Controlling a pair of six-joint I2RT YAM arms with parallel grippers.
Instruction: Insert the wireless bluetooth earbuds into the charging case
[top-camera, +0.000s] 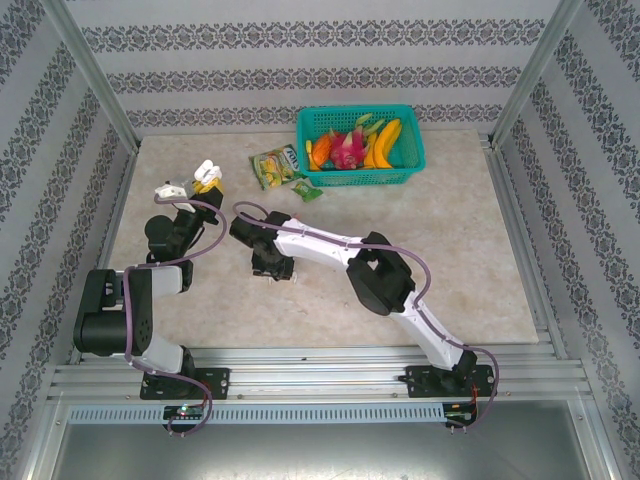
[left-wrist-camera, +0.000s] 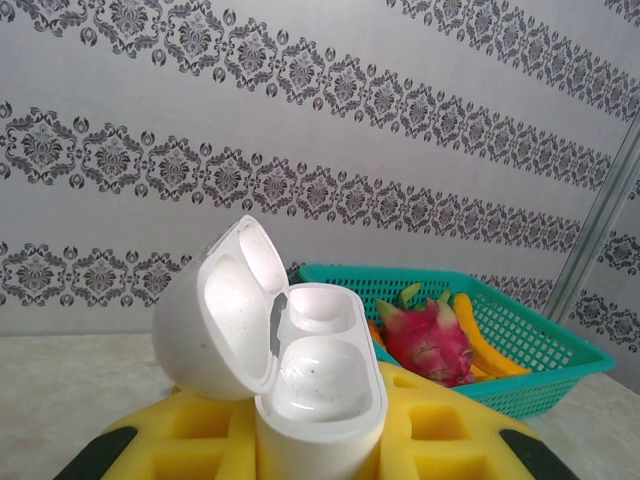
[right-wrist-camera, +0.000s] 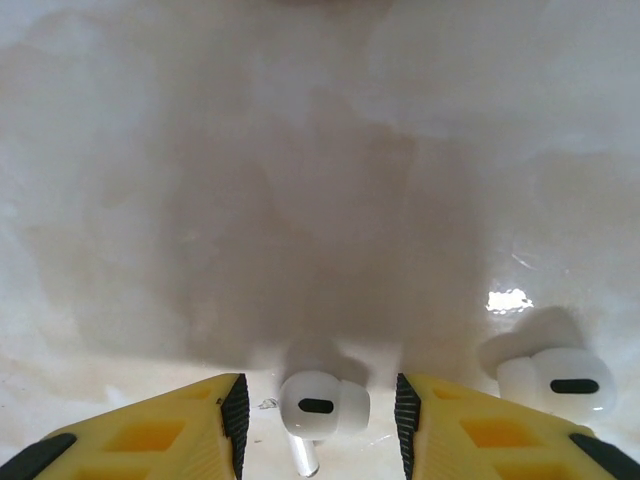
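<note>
One beige marbled tabletop, damask-striped walls

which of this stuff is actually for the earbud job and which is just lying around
For the job: open white charging case, white earbud, second white earbud.
Just lying about: teal basket, fruit in it, snack packet, small green packet.

White charging case upright, lid open — white earbuds lying on the table.
</note>
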